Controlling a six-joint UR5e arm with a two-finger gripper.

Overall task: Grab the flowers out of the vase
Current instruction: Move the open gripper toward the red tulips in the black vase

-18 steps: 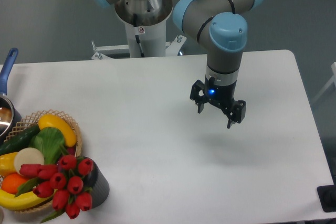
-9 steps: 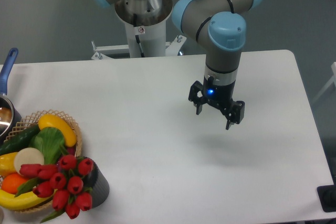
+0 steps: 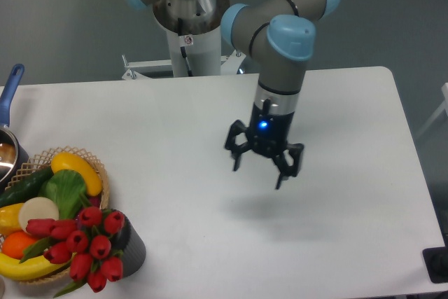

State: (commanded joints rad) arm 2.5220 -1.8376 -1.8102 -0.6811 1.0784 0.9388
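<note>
The flowers (image 3: 82, 245), a bunch of red tulip buds with green stems, stand in the vase (image 3: 130, 248), a short dark grey cylinder at the table's front left. The buds lean left over the basket and hide the vase's mouth. My gripper (image 3: 258, 170) hangs above the middle of the table, well to the right of the flowers and farther back. Its two black fingers (image 3: 236, 160) are spread wide and hold nothing.
A wicker basket (image 3: 99, 170) with fruit and vegetables touches the vase on its left. A pot with a blue handle (image 3: 12, 83) sits at the left edge. A black object (image 3: 438, 265) is at the front right corner. The robot's base (image 3: 190, 22) stands behind the table.
My gripper has moved left and toward the front of the table, closer to the flowers. It stays open. The flowers and vase have not moved.
</note>
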